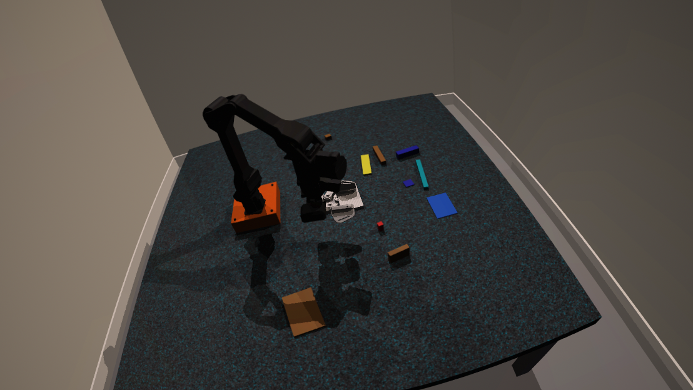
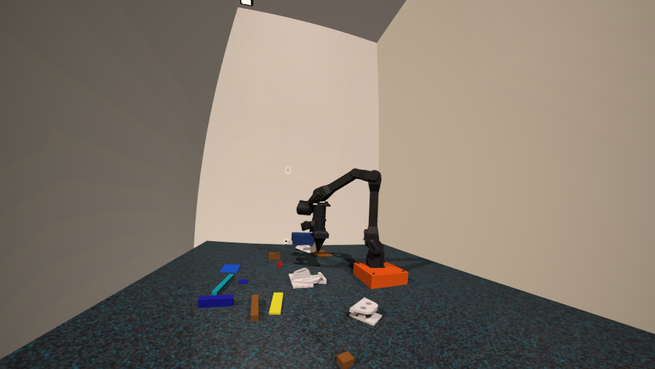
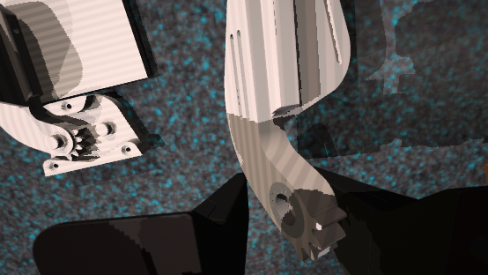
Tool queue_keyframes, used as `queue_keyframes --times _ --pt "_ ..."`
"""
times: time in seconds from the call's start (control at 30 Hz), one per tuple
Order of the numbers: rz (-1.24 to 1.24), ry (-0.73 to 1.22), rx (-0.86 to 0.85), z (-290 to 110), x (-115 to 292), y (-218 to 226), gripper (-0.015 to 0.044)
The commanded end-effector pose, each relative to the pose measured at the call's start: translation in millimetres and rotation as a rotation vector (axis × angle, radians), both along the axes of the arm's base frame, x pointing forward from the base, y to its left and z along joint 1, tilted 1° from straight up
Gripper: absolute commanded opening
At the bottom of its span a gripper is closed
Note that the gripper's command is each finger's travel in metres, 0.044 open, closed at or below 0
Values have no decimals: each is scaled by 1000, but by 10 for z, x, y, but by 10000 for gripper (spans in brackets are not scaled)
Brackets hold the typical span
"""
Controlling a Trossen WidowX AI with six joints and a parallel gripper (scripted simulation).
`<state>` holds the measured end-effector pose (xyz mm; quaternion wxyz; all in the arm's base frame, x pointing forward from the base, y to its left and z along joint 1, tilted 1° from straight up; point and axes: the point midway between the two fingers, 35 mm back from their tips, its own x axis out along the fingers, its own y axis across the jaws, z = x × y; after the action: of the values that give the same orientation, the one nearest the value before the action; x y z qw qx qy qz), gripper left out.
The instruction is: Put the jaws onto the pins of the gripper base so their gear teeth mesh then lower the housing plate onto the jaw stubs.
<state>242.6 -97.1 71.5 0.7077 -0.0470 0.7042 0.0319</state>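
My gripper (image 1: 323, 210) (image 2: 318, 250) (image 3: 276, 178) is shut on a white jaw (image 1: 343, 213) (image 2: 304, 248) (image 3: 282, 57) near its geared end, and holds it above the table. The gear teeth and round hole show in the wrist view. The white gripper base (image 1: 357, 201) (image 2: 300, 285) (image 3: 110, 40) lies on the table, left of the held jaw in the wrist view. The other jaw (image 2: 315, 278) (image 3: 13, 119) is on the base, its hub around one pin; the other pin (image 3: 106, 129) is bare. The white housing plate (image 2: 365, 303) lies tilted on a white piece, behind the arm in the top view.
The orange arm base (image 1: 256, 213) (image 2: 382, 277) stands beside the work. A red cube (image 1: 379, 225) and a brown block (image 1: 398, 252) lie nearby. Yellow (image 1: 366, 164), teal (image 1: 421, 173) and blue pieces lie farther off. A brown angled piece (image 1: 304, 312) is at the front.
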Motion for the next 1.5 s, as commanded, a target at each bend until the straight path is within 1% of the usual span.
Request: queue_keyframes --times 0.0,0.97,1.2,1.47 --pt "77 1 -2 10 26 -18 37" --pt "662 13 -7 14 178 -108 37" --pt "705 14 -7 14 189 -115 37" --pt "863 17 -9 17 230 -139 37"
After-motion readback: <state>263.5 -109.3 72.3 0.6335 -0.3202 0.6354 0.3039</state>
